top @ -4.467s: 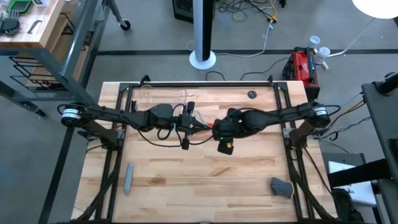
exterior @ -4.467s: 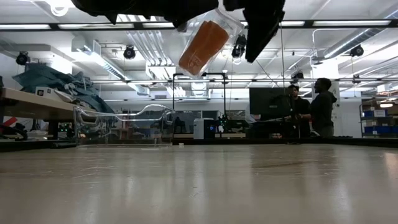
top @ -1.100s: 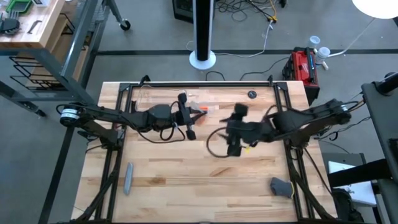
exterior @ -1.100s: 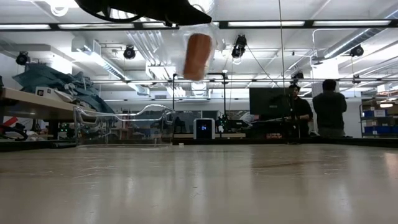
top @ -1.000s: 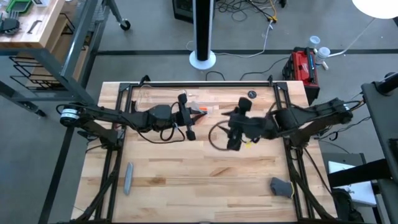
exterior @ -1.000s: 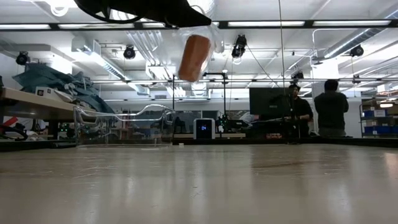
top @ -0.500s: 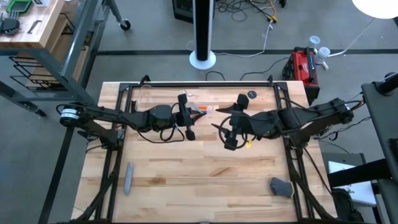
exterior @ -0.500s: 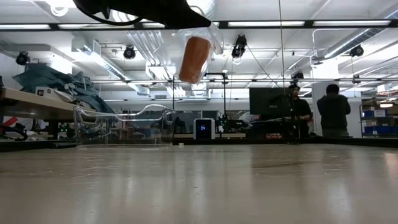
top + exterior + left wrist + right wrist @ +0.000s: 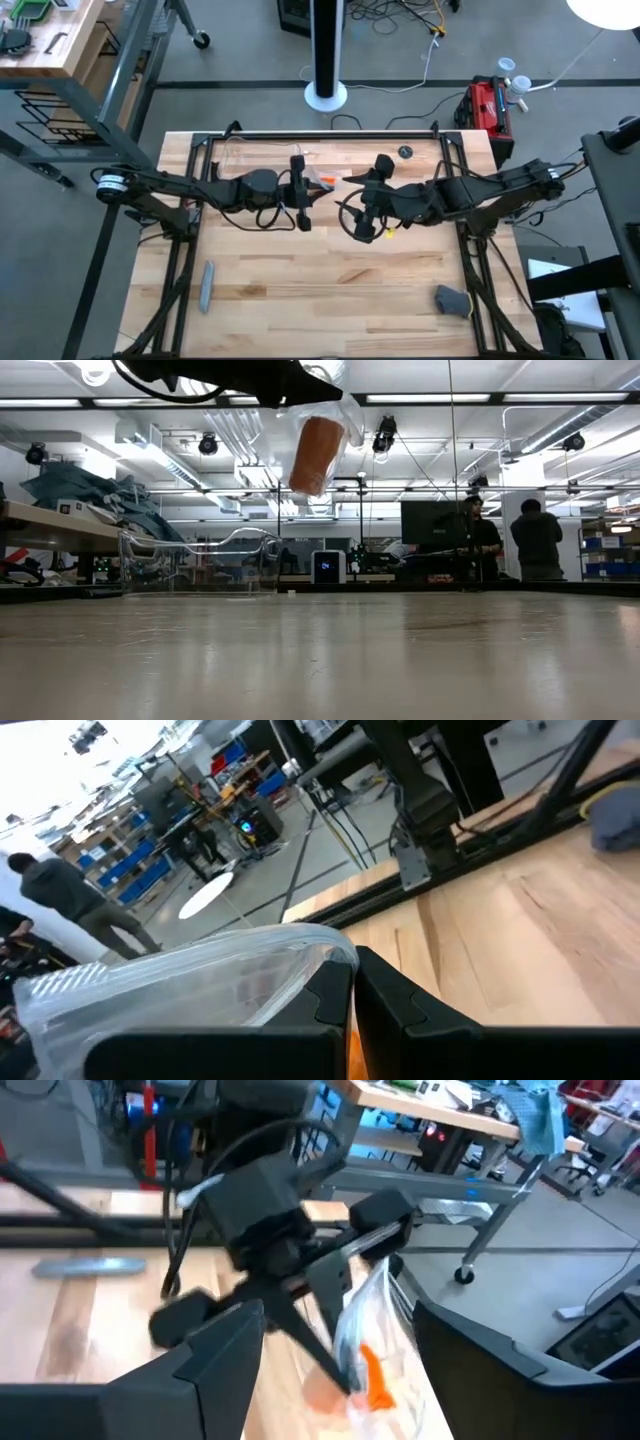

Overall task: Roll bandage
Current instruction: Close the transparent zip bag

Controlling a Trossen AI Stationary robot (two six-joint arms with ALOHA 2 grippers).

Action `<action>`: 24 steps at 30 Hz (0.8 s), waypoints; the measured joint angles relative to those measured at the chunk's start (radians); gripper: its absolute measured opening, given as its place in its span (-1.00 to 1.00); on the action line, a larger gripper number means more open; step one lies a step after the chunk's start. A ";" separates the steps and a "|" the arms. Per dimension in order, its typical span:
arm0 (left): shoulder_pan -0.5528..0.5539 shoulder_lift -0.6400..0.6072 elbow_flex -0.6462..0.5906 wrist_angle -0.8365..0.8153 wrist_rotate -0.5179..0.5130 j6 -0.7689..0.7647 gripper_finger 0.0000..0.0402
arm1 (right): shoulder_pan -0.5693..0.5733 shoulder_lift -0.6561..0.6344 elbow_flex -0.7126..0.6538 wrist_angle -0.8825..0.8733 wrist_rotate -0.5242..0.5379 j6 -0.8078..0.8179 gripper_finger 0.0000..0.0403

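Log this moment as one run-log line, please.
left end effector: shut on crinkled clear plastic wrap, held above table | bright orange bandage roll: inside wrap | right end effector: open, facing wrap

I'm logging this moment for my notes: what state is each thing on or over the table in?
Bandage: rolled, inside the clear plastic bag, hanging in the air above the table.
Clear plastic bag: pinched shut in the left gripper, off the table.
Right gripper: open, close to the bag, holding nothing.
Grey bar: lying flat on the table, untouched.
Grey lump: resting near the table corner.
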 joint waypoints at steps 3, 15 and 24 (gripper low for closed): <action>0.000 0.000 0.000 -0.019 0.002 0.018 -1.00 | -0.006 0.009 0.000 0.013 -0.002 0.062 0.20; -0.039 0.000 -0.001 -0.051 0.040 0.140 -1.00 | -0.117 0.084 0.003 -0.016 -0.148 0.173 0.00; -0.043 0.000 -0.001 -0.048 0.041 0.135 -1.00 | -0.165 0.113 0.002 -0.035 -0.224 0.193 0.05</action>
